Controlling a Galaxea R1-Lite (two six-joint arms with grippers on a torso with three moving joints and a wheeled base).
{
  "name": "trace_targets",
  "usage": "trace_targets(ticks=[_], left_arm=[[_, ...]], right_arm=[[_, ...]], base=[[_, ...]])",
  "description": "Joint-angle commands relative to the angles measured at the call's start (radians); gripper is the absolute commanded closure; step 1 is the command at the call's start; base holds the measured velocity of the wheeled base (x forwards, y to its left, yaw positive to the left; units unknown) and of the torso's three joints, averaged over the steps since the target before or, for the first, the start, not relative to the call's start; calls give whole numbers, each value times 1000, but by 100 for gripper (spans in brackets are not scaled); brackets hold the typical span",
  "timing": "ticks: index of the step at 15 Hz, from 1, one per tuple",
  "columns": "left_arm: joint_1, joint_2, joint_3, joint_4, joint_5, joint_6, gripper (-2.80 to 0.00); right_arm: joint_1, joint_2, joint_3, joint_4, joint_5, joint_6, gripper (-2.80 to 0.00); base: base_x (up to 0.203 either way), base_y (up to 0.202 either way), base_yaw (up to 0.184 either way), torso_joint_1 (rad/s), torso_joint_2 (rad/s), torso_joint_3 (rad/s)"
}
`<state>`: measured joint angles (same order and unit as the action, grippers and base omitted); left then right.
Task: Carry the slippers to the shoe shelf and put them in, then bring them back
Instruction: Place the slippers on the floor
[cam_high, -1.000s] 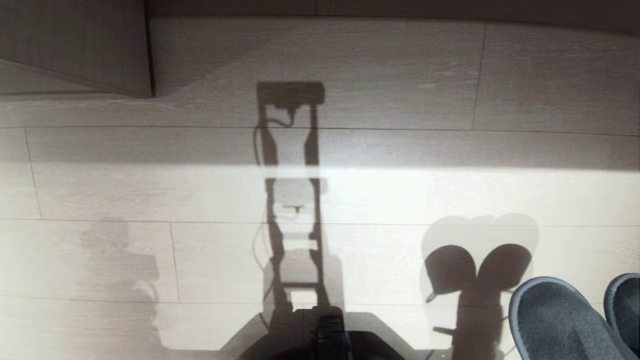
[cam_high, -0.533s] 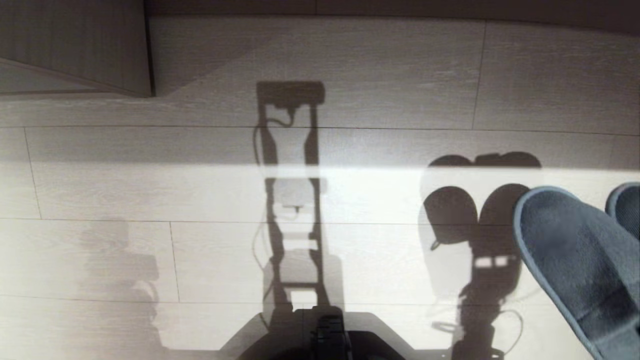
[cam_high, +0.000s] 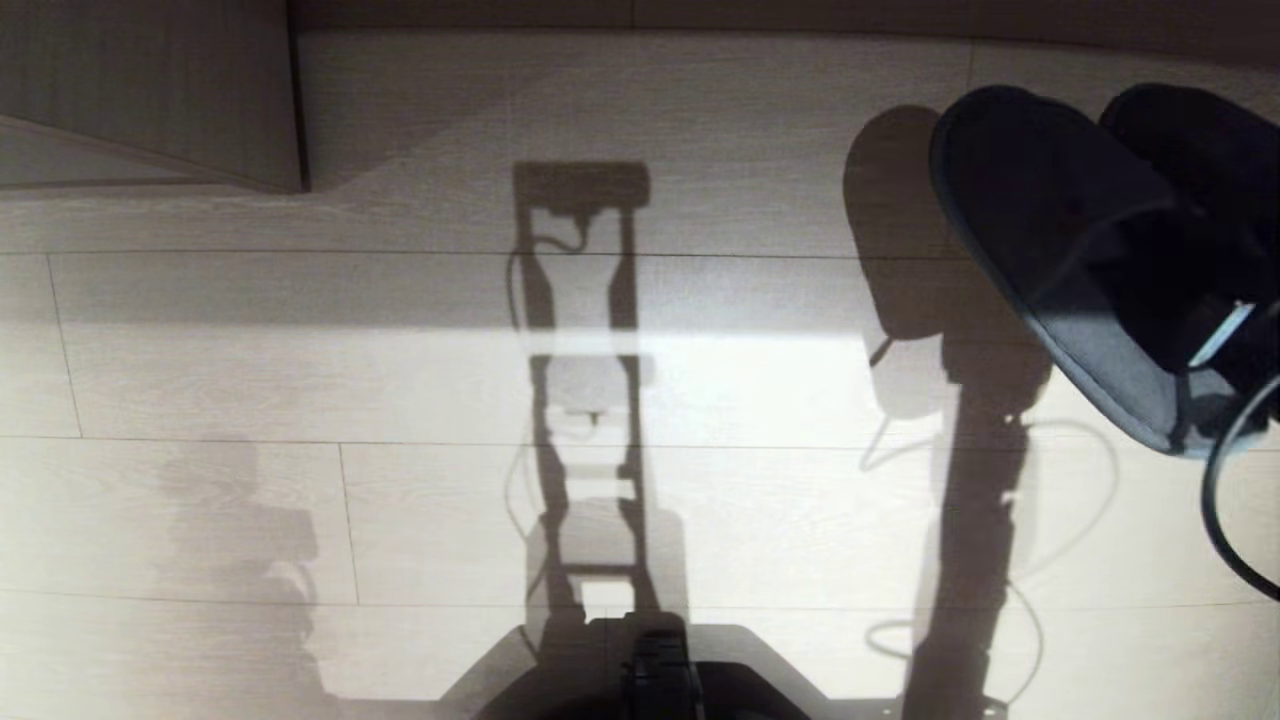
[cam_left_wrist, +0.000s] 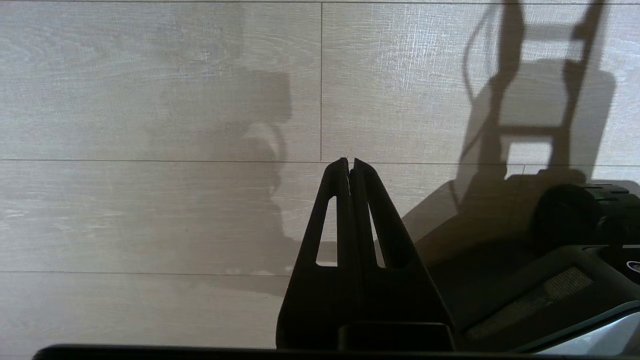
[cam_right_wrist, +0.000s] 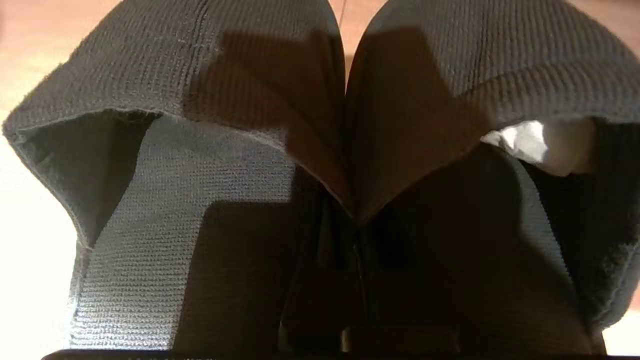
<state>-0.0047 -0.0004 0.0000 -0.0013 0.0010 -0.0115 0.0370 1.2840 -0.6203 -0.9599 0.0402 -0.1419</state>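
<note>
Surroundings: pale wood-grain floor (cam_high: 700, 390) filled most of the head view, crossed by a bright band of light through the middle of the frame; a wood-grain panel (cam_high: 150, 90) stood in the upper left corner and a dark strip ran along the top edge.
Shadows: the robot's own shadow lay in the centre of the frame, and the shadow of the raised arm and the slippers fell right of centre.
Robot base: its dark base (cam_high: 655, 675) showed at the bottom centre of the head view.
Cable: a black cable (cam_high: 1225, 500) looped at the right edge, below the slippers.
Obstructions: the slippers (cam_high: 1080, 260) covered the upper right of the head view and filled nearly the whole right wrist view.
Containers: which thing was the shoe shelf I could not tell.
Slippers: the pair hung in the air at the upper right, side by side, inner edges pressed together.
Right gripper: right gripper (cam_right_wrist: 357, 235) was clamped together on the slippers' (cam_right_wrist: 225, 165) touching inner edges.
Left gripper: left gripper (cam_left_wrist: 350, 165) hung over bare floor, its fingers pressed together and holding nothing.
Change: a second earlier the slippers were only toe tips at the lower right corner; they had since been carried across the view to the upper right, their shadow moving with them, while the rest stayed unchanged.
</note>
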Motion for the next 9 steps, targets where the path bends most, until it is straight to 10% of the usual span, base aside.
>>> trace_targets(ticks=[1,2,3,9], left_arm=[[0,0,2,0,1,-1,0],[0,0,2,0,1,-1,0],[0,-1,2,0,1,-1,0],[0,0,2,0,1,-1,0]], right_arm=[[1,191,-47,-106,1,-2,0],[1,250,-64,-173,0,-2,0],[1,293,-72,-237,-1,-1,-280],[1,406,37,-416,-2,-4,-280]], base=[[0,0,0,0,0,0],[0,0,0,0,0,0],[0,0,0,0,0,0],[0,0,0,0,0,0]])
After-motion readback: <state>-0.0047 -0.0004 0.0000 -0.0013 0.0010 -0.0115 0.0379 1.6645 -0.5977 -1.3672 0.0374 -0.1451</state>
